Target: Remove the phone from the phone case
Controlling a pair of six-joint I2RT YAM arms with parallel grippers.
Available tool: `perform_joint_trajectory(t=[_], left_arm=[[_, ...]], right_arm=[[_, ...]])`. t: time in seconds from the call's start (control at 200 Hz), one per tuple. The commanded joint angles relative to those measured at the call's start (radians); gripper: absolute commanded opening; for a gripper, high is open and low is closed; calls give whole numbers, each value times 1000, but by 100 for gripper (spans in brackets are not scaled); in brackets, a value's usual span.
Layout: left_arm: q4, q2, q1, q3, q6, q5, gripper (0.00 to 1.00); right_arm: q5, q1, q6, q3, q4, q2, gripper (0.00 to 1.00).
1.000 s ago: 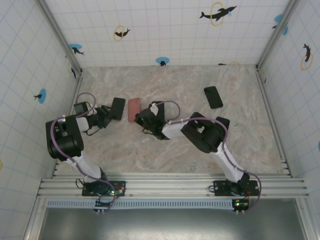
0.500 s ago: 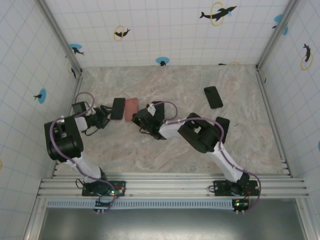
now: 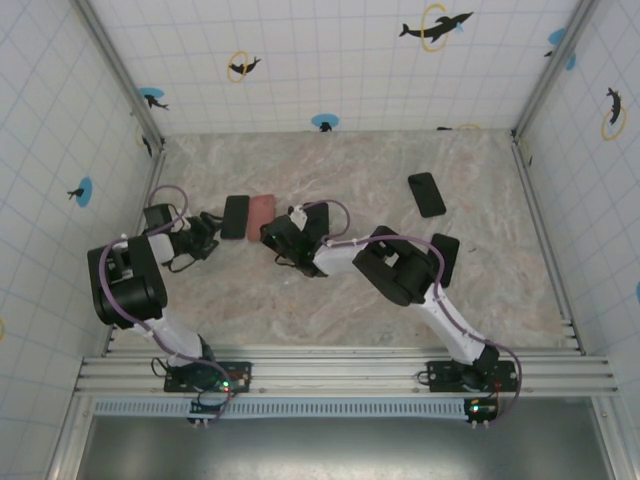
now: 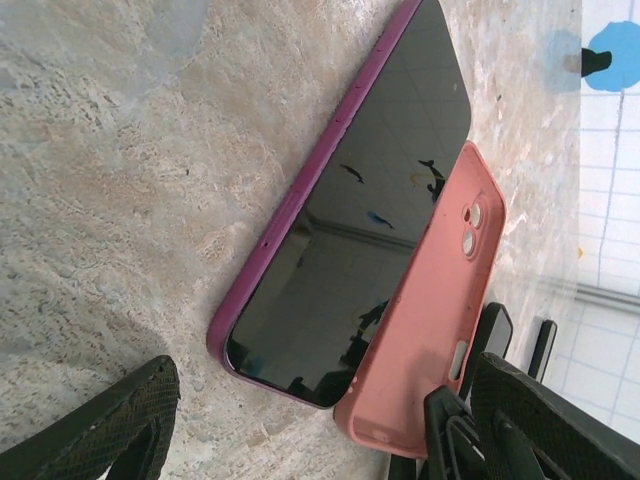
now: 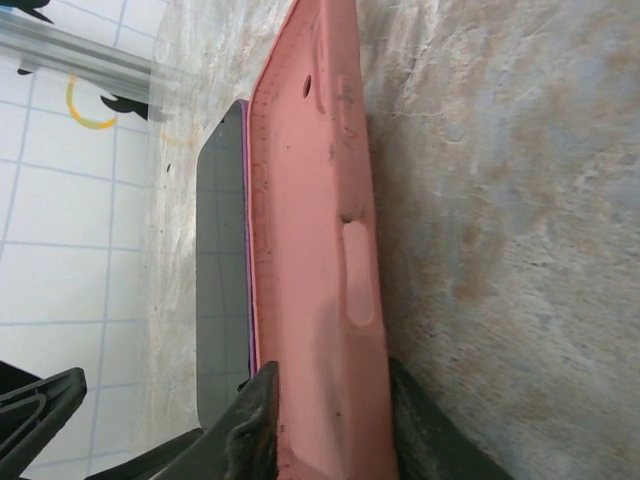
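Note:
The phone (image 4: pixel 360 210), black screen up with a purple rim, lies flat on the marble table; in the top view the phone (image 3: pixel 235 215) is left of centre. The empty pink phone case (image 4: pixel 430 330) lies flat on the table, against the phone's right side, and shows again as the phone case (image 3: pixel 262 212). My left gripper (image 4: pixel 325 440) is open, with its fingers (image 4: pixel 110 430) wide apart at the phone's near end, touching neither object. My right gripper (image 5: pixel 335 430) has a finger on each side of the case's right wall at its near end.
A second black phone (image 3: pixel 427 194) lies at the back right. Another dark flat object (image 3: pixel 446 256) sits beside the right arm's elbow. The tiled walls close in the table at the back and sides.
The right gripper has carried the pink case left until it rests against the phone. Its fingers have loosened slightly. The left gripper has opened a little wider.

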Motion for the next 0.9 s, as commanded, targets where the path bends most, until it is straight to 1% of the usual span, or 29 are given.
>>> perform_joint_trajectory(t=[0.0,0.09,0.19,0.325,0.375,0.495,0.641,0.691,0.786,0.851,0.896], left_arm=[[-115,-2,10,-5,19,-60,79],[-115,-18,12,-2,18,-62,79],[-120,-38,11,3,18,-59,79],[-127,-75,10,5,17,-49,80],[-128,-92,9,4,16,-46,80],[-128,-126,9,0,9,-30,80],[-126,-166,7,-16,2,-12,80],[-119,-185,2,-26,-1,-5,82],[-78,-217,-11,-58,-38,29,83],[-46,-238,-29,-80,-64,37,85],[-34,-248,-47,-89,-72,35,88]], right_arm=[[26,4,-66,54,-70,22,35],[42,6,-125,81,-129,9,41],[60,10,-204,110,-206,-8,53],[86,14,-304,109,-283,-50,65],[99,14,-349,105,-298,-73,72],[106,12,-457,91,-331,-114,75],[125,-7,-569,-19,-345,-239,78],[132,-19,-611,-46,-372,-275,82],[194,-33,-682,-106,-449,-345,88],[220,-49,-691,-137,-497,-372,94],[226,-62,-683,-163,-519,-384,98]])
